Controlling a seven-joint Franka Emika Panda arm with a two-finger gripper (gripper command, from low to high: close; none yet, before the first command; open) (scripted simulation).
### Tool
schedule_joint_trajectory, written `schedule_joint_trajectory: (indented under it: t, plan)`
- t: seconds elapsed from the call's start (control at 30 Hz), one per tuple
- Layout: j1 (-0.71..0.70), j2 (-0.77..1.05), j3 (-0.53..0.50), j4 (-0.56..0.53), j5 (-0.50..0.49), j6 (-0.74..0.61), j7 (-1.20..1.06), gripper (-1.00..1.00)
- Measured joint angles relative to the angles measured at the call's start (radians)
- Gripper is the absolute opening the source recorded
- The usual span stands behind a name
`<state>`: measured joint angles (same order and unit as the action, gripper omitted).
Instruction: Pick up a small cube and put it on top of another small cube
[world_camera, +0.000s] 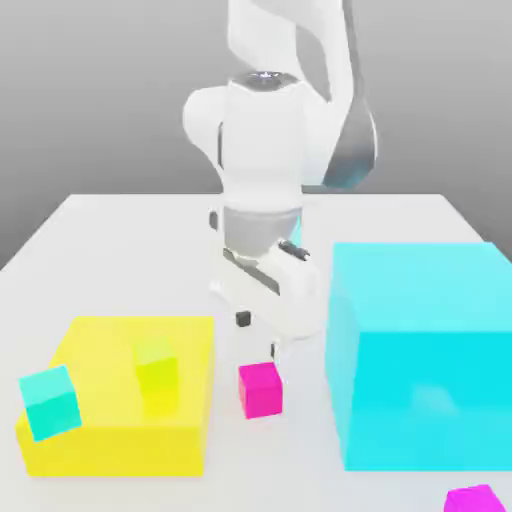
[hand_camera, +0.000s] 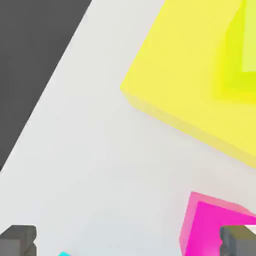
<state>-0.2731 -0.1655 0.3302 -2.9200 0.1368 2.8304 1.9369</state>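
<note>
A second magenta cube (world_camera: 473, 498) sits nearest; the small cyan cube (world_camera: 49, 402) leans on the yellow block (world_camera: 110, 425) (yellow-green cube (world_camera: 157, 374) on top); the small magenta cube (world_camera: 260, 389) rests on the table (world_camera: 120, 240) between yellow and big cyan block (world_camera: 420, 350); my claw (world_camera: 257, 335) hangs above it, fingers (hand_camera: 18, 240) spread wide.

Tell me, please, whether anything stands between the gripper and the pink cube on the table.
Nothing visible does. The open gripper hangs just above and behind the pink cube, with bare table around it. The yellow block and cyan block sit off to either side.
</note>
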Motion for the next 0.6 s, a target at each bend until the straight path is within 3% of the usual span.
schedule_joint_trajectory:
  t: [0.1,0.2,0.33,0.4,0.43,0.6]
  plan:
    - [-0.027,0.078,0.021,-0.047,-0.031,0.064,0.125,0.0]
    - [-0.056,0.169,-0.001,-0.039,-0.185,0.135,0.25,0.0]
    - [0.08,0.292,-0.192,-0.014,-0.408,0.23,0.413,0.0]
    - [0.168,0.351,-0.288,-0.005,-0.436,0.281,0.434,0.0]
    - [0.197,0.379,-0.319,-0.001,-0.445,0.304,0.439,-1.0]
    - [0.197,0.379,-0.319,-0.001,-0.445,0.307,0.439,-1.0]
